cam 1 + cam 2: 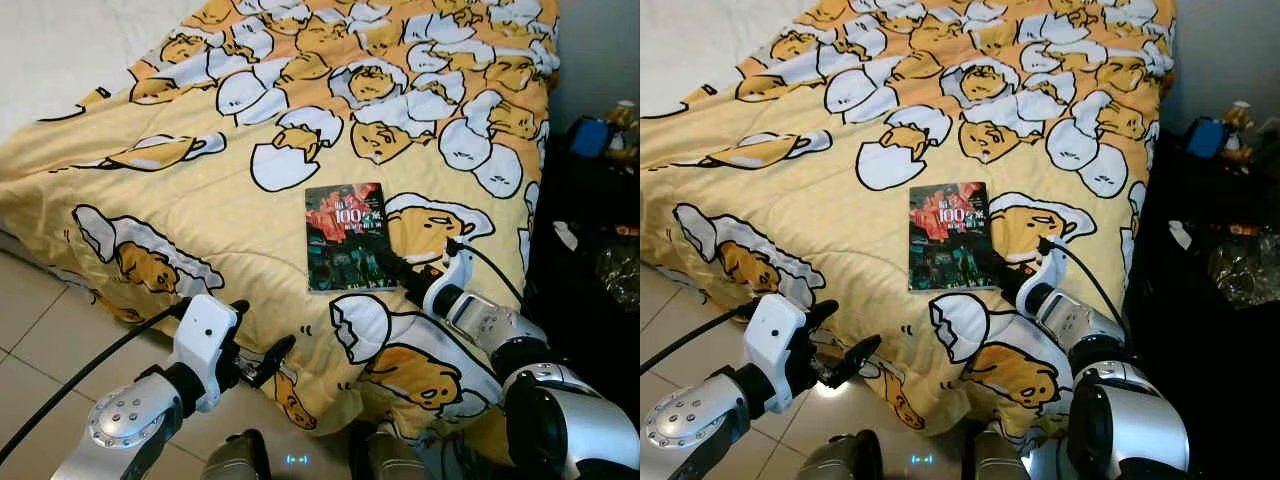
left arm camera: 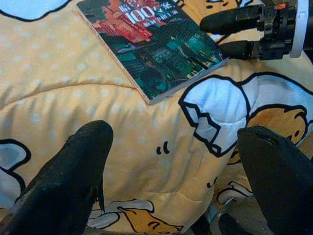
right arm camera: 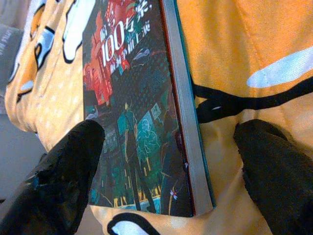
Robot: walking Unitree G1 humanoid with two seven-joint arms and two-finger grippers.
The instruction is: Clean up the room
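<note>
A: On the yellow quilt printed with cartoon eggs [image 1: 200,210], the dark paperback book with a red-and-teal cover [image 1: 346,237] is lying flat near the foot edge. Why's the right gripper [image 1: 389,268] hanging out there?

B: It's straddling the book's near corner with fingers spread wide, probably lining up a grab. The left gripper [image 1: 262,358] is idling open off the edge.

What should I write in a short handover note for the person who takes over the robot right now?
Right gripper: open, at the near right corner of the book, one finger over the cover, the other on the blanket beside the book's edge. Not yet closed.
Left gripper: open, empty, at the near edge of the bed, apart from the book.
The book lies flat, cover up, on the yellow egg-pattern blanket.
Done: the right arm has reached the book.
Left: close on the book, lift it and put it away. Its destination cannot be told from here.
</note>
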